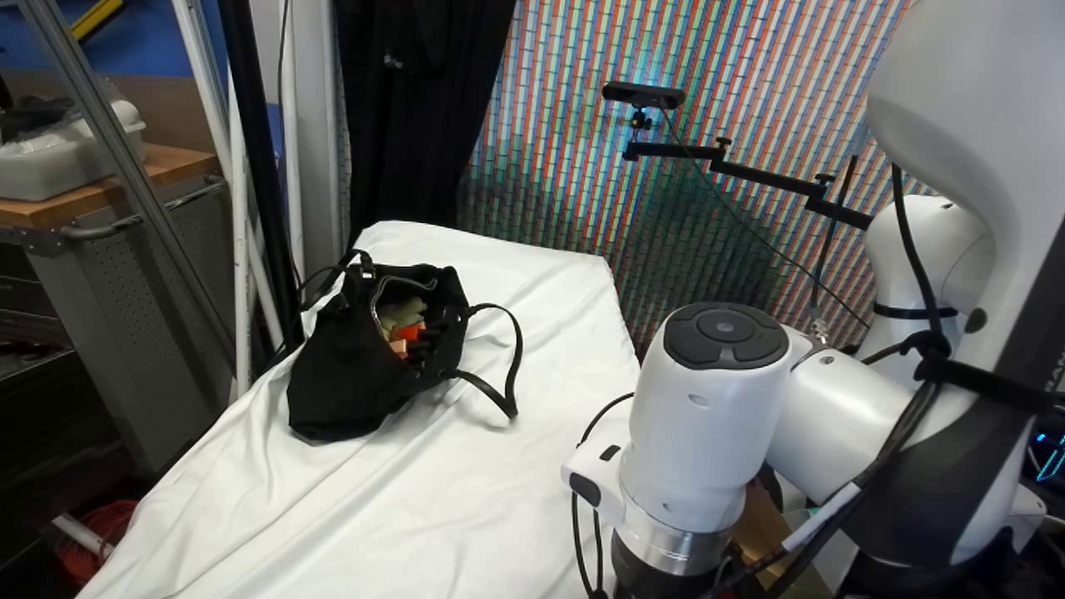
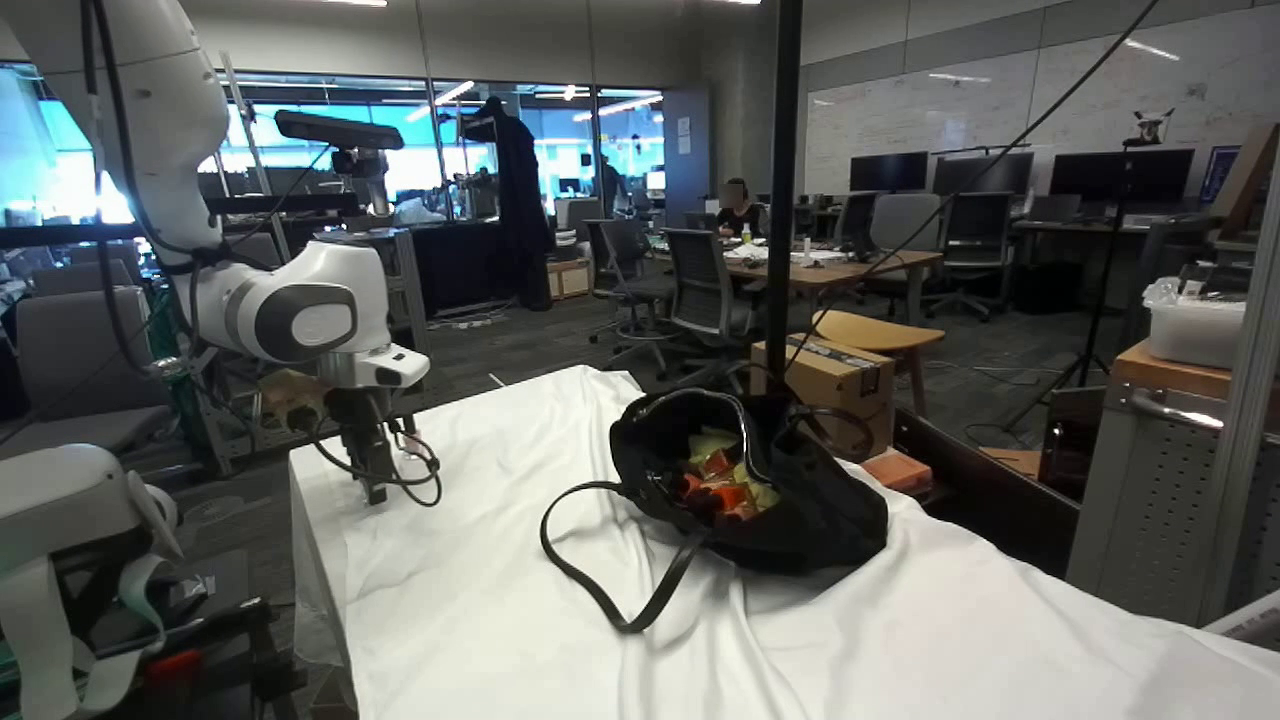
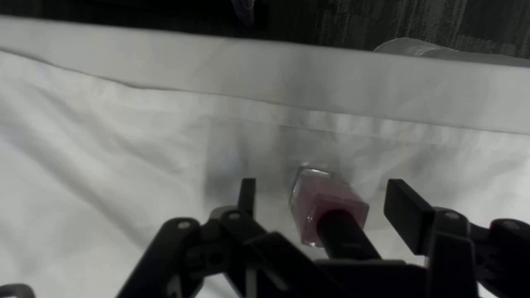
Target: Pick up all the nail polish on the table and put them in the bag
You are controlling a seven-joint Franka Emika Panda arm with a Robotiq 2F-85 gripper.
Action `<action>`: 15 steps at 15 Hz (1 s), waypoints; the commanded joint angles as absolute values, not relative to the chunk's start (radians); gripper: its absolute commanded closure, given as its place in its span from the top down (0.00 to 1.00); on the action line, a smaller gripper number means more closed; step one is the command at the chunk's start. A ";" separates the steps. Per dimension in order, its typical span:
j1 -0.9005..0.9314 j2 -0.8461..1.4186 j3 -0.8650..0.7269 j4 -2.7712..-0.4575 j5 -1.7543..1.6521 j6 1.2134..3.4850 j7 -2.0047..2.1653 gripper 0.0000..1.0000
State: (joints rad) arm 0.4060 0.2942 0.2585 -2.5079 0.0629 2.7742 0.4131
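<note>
Though dim, nail polish [image 3: 327, 202] apparently pinkish; cap [image 3: 348, 236] black.

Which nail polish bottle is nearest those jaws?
The black-capped, boxy pink bottle seen between the open jaws; the orange bottles lie inside the black fabric bag.

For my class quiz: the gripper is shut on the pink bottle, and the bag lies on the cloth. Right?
No: in the wrist view the gripper is open, with gaps either side of the pink bottle. The bag does lie on the cloth.
</note>
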 commanded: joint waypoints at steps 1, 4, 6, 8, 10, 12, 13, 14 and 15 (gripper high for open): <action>0.435 0.320 0.237 -2.489 0.038 2.769 0.441 0.51; 0.440 0.320 0.234 -2.488 0.031 2.768 0.447 0.31; 0.445 0.320 0.228 -2.487 0.022 2.766 0.456 0.18; 0.450 0.317 0.222 -2.484 0.011 2.759 0.468 0.16; 0.457 0.309 0.212 -2.484 -0.002 2.750 0.485 0.16; 0.476 0.291 0.183 -2.487 -0.041 2.738 0.530 0.16; 0.484 0.281 0.168 -2.487 -0.062 2.728 0.553 0.16; 0.492 0.273 0.153 -2.486 -0.085 2.719 0.577 0.16; 0.500 0.260 0.132 -2.487 -0.110 2.712 0.608 0.16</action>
